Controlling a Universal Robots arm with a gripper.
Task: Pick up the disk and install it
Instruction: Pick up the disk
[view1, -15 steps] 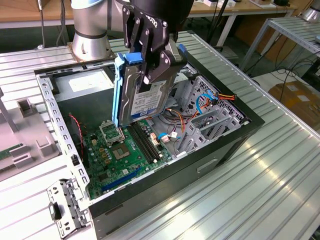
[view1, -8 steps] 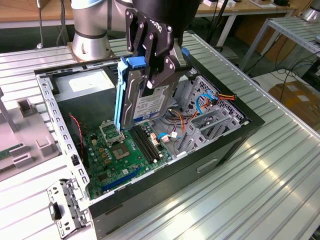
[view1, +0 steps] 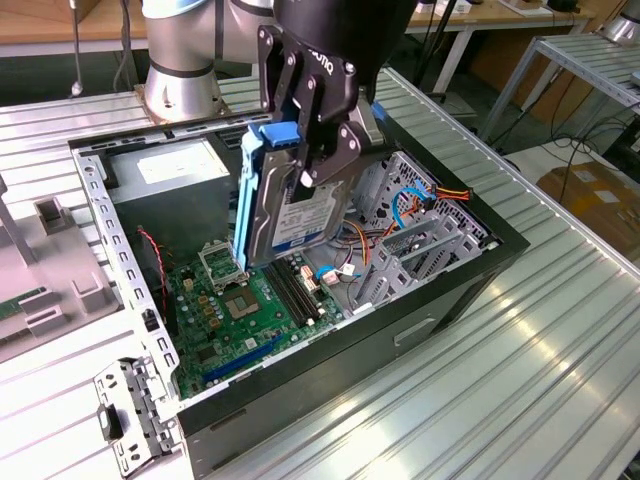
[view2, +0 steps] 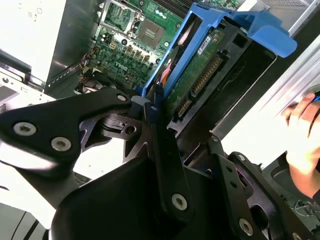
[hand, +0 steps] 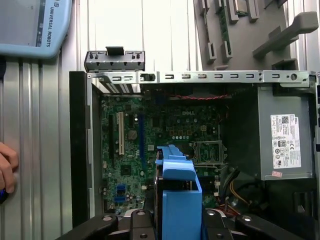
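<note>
The disk (view1: 292, 215) is a silver drive with a white and blue label in a blue carrier frame. It hangs on edge above the open computer case (view1: 450, 300), over the motherboard (view1: 225, 310). My gripper (view1: 318, 172) is shut on it from above, with black fingers pressed on both flat faces. In the second wrist view the disk (view2: 200, 65) shows its green circuit side, and the gripper (view2: 150, 107) clamps its near end. In the first wrist view the blue carrier (hand: 177, 200) rises between the gripper's black links.
The metal drive cage (view1: 420, 235) with coloured cables stands at the exterior view's right inside the case. The grey power supply (view1: 170, 175) sits at the back. A grey parts tray (view1: 40, 270) and a loose metal bracket (view1: 130, 420) lie outside. A person's hand (view2: 302, 140) rests nearby.
</note>
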